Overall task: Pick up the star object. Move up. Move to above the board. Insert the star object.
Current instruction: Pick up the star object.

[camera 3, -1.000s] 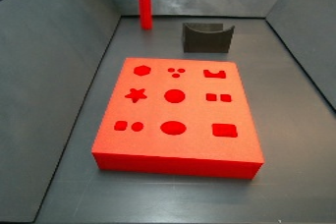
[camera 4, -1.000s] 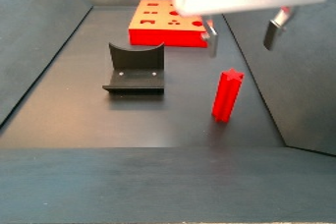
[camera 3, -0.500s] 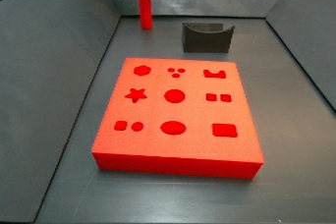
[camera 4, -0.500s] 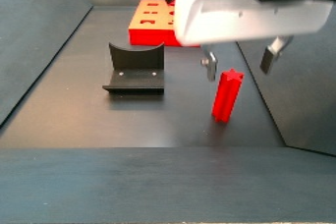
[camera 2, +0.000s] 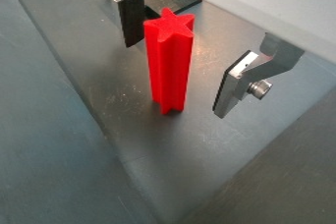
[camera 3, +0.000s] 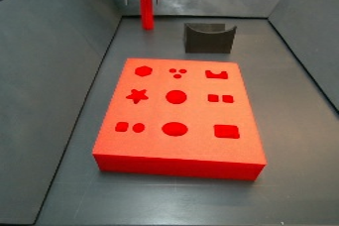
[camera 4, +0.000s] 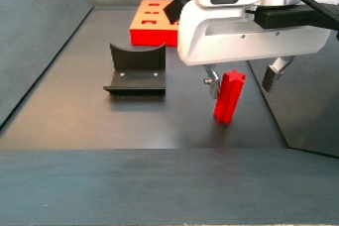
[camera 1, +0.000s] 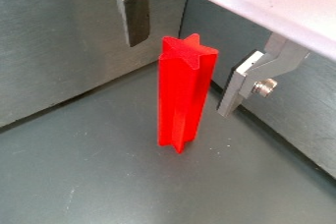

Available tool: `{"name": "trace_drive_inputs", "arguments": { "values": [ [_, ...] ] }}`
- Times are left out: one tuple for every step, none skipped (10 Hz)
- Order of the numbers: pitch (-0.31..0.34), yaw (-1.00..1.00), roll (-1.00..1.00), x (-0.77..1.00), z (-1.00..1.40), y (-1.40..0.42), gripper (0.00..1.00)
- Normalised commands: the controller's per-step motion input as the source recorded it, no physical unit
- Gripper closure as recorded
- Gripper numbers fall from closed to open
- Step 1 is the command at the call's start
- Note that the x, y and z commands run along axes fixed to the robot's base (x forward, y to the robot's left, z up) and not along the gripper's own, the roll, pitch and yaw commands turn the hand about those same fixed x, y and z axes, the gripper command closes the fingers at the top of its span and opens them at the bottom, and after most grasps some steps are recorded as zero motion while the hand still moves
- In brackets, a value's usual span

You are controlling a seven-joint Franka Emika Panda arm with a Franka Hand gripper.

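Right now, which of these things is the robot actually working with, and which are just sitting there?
In use:
star object, upright on the floor between the open gripper fingers, not yet touched

Just sitting:
board, flat, with cut-out holes
fixture, apart from both

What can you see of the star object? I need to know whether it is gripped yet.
The star object is a slim, bright red peg of matte look with a star-shaped top, standing upright on the dark floor near the wall. The gripper is open around it: one finger on each side, both apart from it in both wrist views. Not gripped yet.
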Motion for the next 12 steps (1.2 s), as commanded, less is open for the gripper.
{"name": "trace_drive_inputs", "arguments": {
  "values": [
    [0.01, -0.02, 0.01, 0.29, -0.39, -0.24, 0.0],
    [0.0, 0.0, -0.01, 0.0, 0.0, 0.0, 0.0],
    [-0.007, 0.07, -0.28, 0.0, 0.07, 0.41, 0.0],
    [0.0, 0.0, 0.0, 0.0, 0.0, 0.0, 0.0],
    [0.0, 0.0, 0.0, 0.0, 0.0, 0.0, 1.0],
    [0.0, 0.0, 0.0, 0.0, 0.0, 0.0, 1.0],
    [0.0, 0.0, 0.0, 0.0, 0.0, 0.0, 1.0],
    [0.0, 0.0, 0.0, 0.0, 0.0, 0.0, 1.0],
    [0.0, 0.0, 0.0, 0.0, 0.0, 0.0, 1.0],
    [0.0, 0.0, 0.0, 0.0, 0.0, 0.0, 1.0],
    [0.0, 0.0, 0.0, 0.0, 0.0, 0.0, 1.0],
    [0.0, 0.0, 0.0, 0.0, 0.0, 0.0, 1.0]
  ]
}}
